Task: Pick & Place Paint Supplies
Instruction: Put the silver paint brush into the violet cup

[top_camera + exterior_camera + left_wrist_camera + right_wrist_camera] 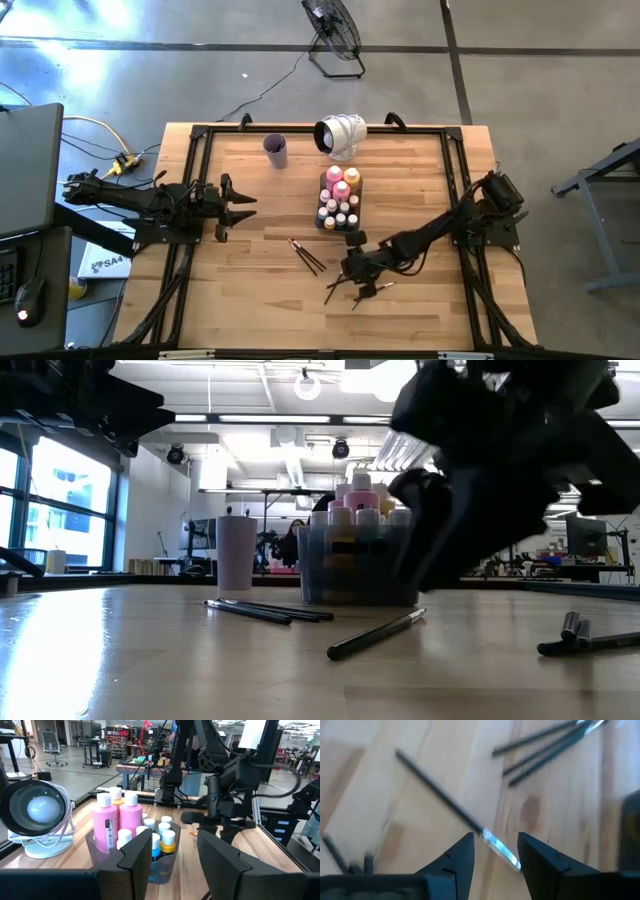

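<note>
A clear tray [322, 200] at the table's middle holds pink, orange and small white-capped paint bottles [120, 820]. Three paintbrushes [307, 256] lie together on the wood near it. A single paintbrush [336, 289] lies closer to the near edge, and more brushes [372, 291] lie to its right. My right gripper [495, 840] is open, slanting down over the single brush, with one finger on each side of its metal ferrule [496, 847]. My left gripper [172, 837] is open at the table's left, level, pointing at the tray. My right gripper's fingers stand on either side of the single brush's metal ferrule [502, 854], slanting down from the table's right. The brush lies flat on the wood. I cannot tell whether a finger touches it.
A lilac cup [276, 151] stands at the far left of the tray, and a white round lamp [340, 135] stands behind the tray at the far edge. A black frame rail [200, 135] runs round the table top. Bare wood shows between the left gripper and the brushes.
</note>
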### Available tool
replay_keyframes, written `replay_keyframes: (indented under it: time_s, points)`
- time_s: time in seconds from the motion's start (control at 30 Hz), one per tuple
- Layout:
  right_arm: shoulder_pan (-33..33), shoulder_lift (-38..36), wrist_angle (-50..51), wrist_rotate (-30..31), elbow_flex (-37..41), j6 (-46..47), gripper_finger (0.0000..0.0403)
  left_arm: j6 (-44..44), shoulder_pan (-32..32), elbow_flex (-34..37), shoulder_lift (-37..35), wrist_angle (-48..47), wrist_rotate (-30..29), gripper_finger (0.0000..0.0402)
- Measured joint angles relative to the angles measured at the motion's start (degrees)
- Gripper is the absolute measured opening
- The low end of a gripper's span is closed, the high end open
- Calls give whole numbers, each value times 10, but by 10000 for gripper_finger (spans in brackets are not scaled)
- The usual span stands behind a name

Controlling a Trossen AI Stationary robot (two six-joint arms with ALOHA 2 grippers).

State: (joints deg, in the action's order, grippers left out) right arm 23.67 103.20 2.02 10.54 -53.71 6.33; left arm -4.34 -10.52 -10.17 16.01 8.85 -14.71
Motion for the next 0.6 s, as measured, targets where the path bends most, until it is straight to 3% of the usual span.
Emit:
replay_keyframes:
  time_s: [0.13, 0.3, 0.6]
  points:
    - [20, 0, -15, 86, 0, 16, 103, 0, 0, 0, 0, 0, 0, 154]
    - [38, 0, -13, 150, 0, 57, 17, 0, 0, 0, 0, 0, 0, 154]
    - [62, 22, -24, 219, 0, 61, 2, 0, 0, 0, 0, 1, 0, 154]
